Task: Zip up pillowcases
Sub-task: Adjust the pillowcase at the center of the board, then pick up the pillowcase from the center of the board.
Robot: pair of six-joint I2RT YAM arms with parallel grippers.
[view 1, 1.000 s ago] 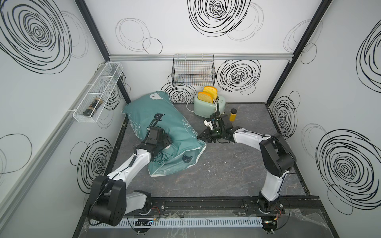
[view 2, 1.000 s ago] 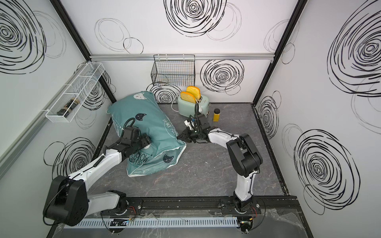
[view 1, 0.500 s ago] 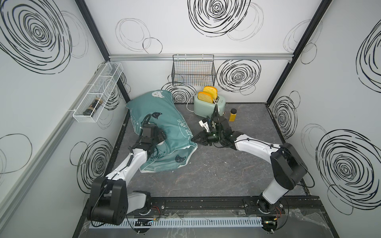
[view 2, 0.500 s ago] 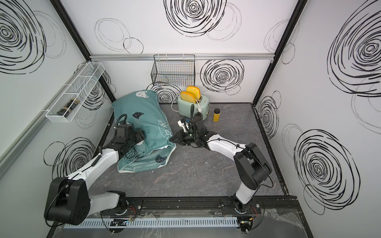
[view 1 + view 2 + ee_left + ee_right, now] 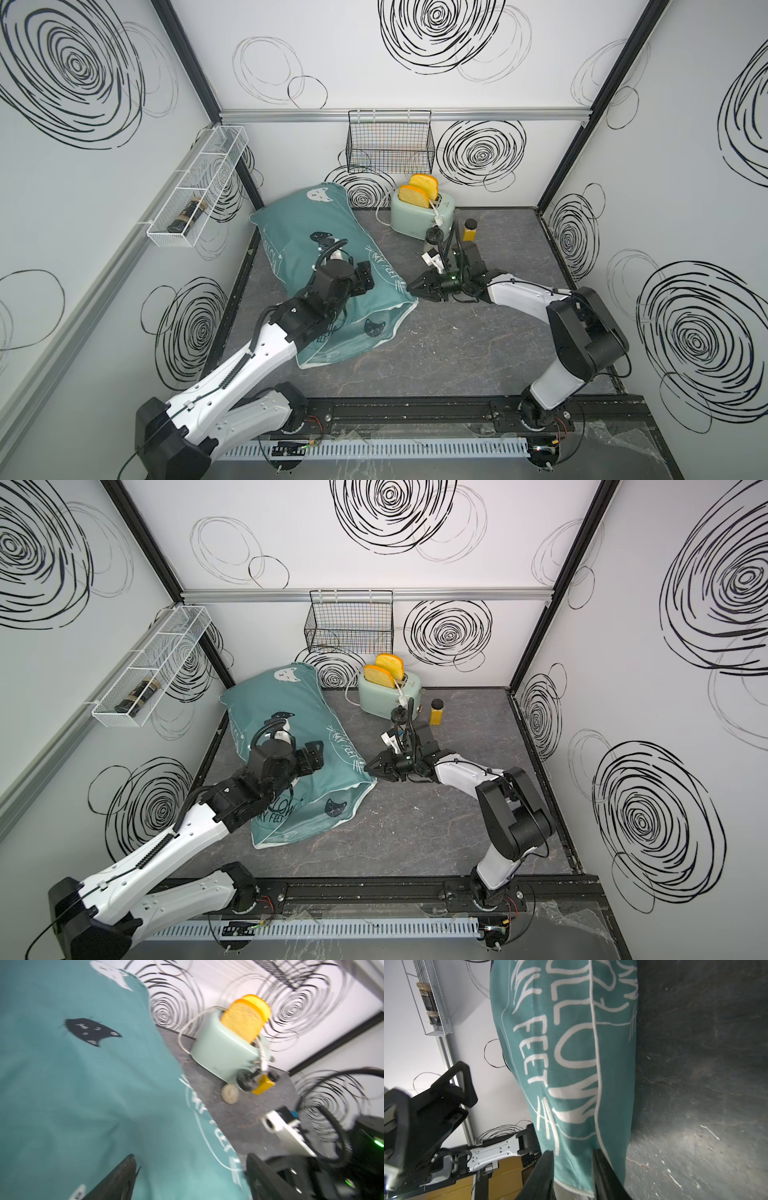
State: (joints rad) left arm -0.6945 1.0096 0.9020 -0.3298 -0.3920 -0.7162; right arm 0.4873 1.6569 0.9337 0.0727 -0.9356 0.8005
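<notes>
Right gripper [image 5: 412, 287] closed on pillowcase [image 5: 291, 224] corner

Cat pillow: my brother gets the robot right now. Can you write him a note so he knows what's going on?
Left end effector: open, over the middle of the pillowcase.
Right end effector: gripping the pillowcase's piped corner.
Pillowcase: lying on the table, left side, beside the toaster.
Done: the views do not show how far the zip is closed.
Left: find the zip pull, probably near that corner, and finish zipping.
</notes>
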